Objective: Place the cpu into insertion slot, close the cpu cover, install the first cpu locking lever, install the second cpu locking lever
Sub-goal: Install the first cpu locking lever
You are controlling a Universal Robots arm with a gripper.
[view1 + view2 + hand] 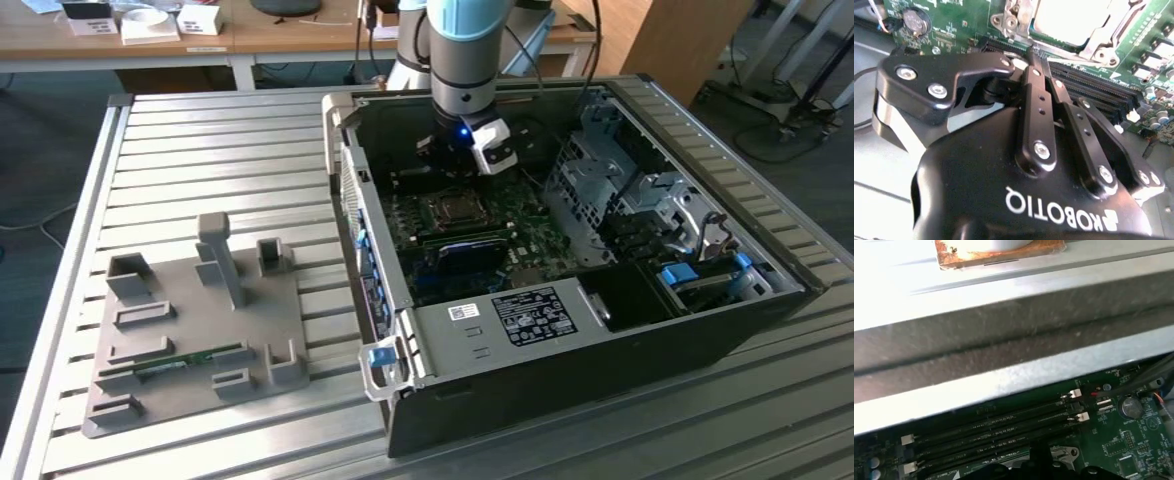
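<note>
On the exterior view's left, grey fixture tray [200, 320] on the slatted table [200, 150]. To the right of it, the open computer case [561, 380]. Inside, the cpu [1064, 17] sits in the insertion slot [454, 210], with the cpu cover [1099, 46] apparently lying down over it. Gripper [1036, 52] fingers together, tips at the socket edge beside the memory slots [1094, 90]. Anything pinched: no. Judged: lever stage. Keep tips low, press steadily, avoid scraping the board.

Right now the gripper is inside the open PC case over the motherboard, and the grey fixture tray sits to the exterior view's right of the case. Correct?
No. The grey fixture tray sits to the exterior view's left of the PC case, not its right; that view shows it. The gripper is indeed inside the case over the motherboard.
</note>
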